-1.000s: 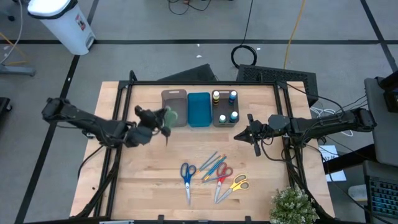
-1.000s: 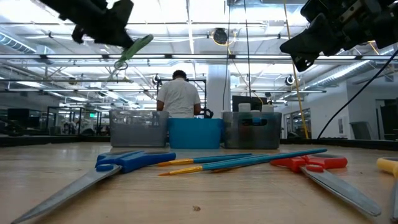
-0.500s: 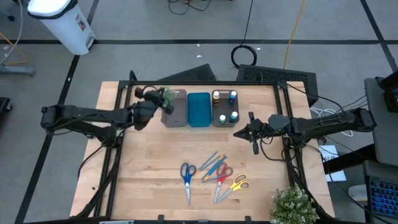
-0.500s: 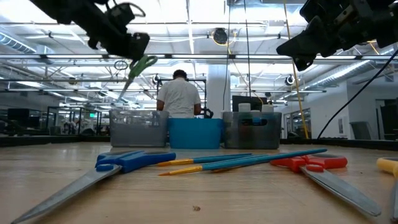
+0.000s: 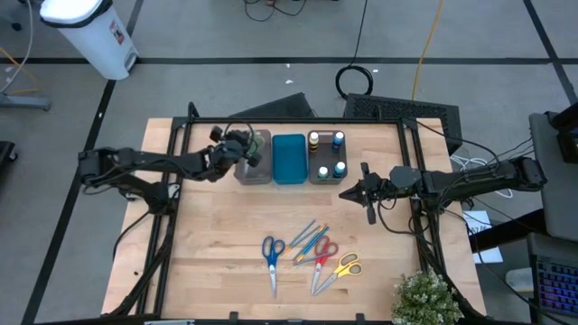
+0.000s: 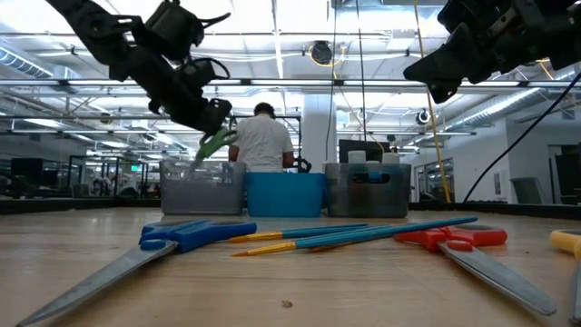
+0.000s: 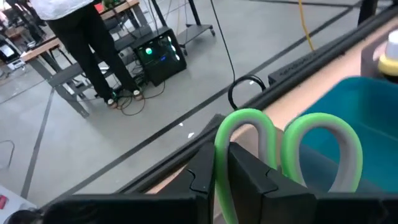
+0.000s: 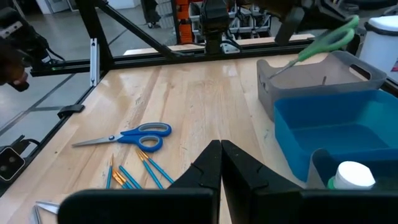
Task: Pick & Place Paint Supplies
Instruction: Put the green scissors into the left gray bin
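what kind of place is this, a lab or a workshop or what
Most likely a robotics lab in a big open industrial hall. The low view shows exposed ceiling trusses with strip lights, and a person at benches beyond the table. The high view shows a concrete floor with loose cables.

We see three trays in a row at the table's (image 5: pixel 208 262) far edge; the bottles (image 5: pixel 325 153) stand in the rightmost one. Nearer us, the loose scissors (image 5: pixel 273 255) lie left of the brushes (image 5: pixel 310 238), with two more scissors (image 5: pixel 334 262) to their right.
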`<state>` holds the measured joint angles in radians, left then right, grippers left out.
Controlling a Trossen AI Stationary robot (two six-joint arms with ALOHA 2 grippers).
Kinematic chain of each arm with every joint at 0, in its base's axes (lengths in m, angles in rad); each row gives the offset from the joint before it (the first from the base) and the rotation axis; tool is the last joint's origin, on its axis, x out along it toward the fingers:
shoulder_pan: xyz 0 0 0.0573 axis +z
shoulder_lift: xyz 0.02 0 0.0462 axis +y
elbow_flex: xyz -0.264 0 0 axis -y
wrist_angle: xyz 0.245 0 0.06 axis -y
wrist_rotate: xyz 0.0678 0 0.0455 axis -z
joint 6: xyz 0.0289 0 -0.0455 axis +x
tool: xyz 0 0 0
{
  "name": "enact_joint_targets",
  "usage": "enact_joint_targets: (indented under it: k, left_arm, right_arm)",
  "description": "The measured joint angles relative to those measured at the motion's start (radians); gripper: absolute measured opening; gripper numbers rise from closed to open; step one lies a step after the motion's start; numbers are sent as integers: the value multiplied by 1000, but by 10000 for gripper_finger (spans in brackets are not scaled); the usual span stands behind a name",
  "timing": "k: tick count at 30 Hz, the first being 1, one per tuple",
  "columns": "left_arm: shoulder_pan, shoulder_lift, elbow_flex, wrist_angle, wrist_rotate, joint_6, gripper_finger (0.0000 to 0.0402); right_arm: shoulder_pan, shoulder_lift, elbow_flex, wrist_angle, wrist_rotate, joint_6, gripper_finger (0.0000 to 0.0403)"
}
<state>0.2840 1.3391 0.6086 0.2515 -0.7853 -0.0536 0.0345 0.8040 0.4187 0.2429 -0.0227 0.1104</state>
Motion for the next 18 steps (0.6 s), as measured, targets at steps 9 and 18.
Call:
enact_joint_targets:
  k: [9,18]
  left_arm:
    - [0,87,1,45,0,-11,38]
    - [0,115,1,37,1,-23,39]
  right_arm:
    - [0,0,0,0,0,0,0]
    - [0,0,0,0,0,0,0]
